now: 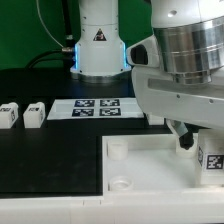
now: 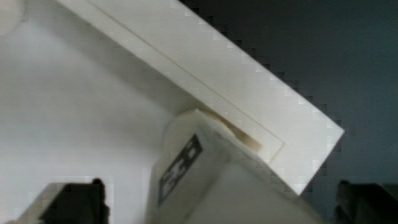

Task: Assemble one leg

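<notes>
A white leg (image 2: 231,175) with a black-and-white tag on its face stands at a corner of the large white panel (image 2: 89,110). It also shows in the exterior view (image 1: 212,160), at the panel's near corner on that view's right. My gripper (image 2: 221,202) is right over it, with one dark finger (image 2: 71,200) on each side. A gap shows between each finger and the leg, so the jaws stand open around it. In the exterior view the gripper (image 1: 198,142) is low over the panel (image 1: 150,172), mostly hidden by the arm.
Two more tagged legs (image 1: 10,113) (image 1: 34,113) lie on the black table at the exterior view's left. The marker board (image 1: 97,107) lies in front of the robot base (image 1: 100,45). Round corner sockets (image 1: 118,150) (image 1: 120,185) show on the panel.
</notes>
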You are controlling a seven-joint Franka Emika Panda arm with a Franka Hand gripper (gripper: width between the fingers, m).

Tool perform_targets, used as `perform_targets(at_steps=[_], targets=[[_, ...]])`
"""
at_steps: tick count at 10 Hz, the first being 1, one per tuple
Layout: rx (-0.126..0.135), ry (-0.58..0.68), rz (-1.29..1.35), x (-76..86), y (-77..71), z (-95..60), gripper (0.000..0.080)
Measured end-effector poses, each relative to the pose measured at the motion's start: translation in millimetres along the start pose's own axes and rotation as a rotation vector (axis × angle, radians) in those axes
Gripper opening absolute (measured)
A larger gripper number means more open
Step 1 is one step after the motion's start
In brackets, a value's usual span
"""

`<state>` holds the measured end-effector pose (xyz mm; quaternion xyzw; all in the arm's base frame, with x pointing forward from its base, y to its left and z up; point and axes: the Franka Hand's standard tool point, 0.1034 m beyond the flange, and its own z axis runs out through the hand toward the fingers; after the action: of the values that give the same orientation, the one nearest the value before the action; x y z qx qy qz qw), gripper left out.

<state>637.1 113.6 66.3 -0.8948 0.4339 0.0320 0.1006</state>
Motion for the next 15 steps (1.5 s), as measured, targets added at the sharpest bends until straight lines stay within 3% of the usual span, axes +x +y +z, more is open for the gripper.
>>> perform_targets(at_steps=[2, 3, 5, 6, 8, 9, 12, 15], targets=[[-0.007, 0.005, -0.25, 1.2, 1.0, -0.1, 0.0649], [-0.04, 0.04, -0.506, -1.4, -1.5, 1.5, 0.0649], [-0.071, 0.054, -0.863, 0.9, -2.1, 0.7, 0.0649], [-0.061, 0.054, -0.778, -0.6, -3.2, 1.0, 0.0649], [-0.06, 0.055, -0.732, -0.3, -3.0, 1.0, 0.0383], [-0.049, 0.056, -0.573, -0.7, -3.4, 1.0, 0.0293], [-0.037, 0.062, -0.258, 0.8, -2.8, 0.7, 0.0293], [0.061, 0.038, 0.442, 2.3, 0.0, 2.2, 0.0293]])
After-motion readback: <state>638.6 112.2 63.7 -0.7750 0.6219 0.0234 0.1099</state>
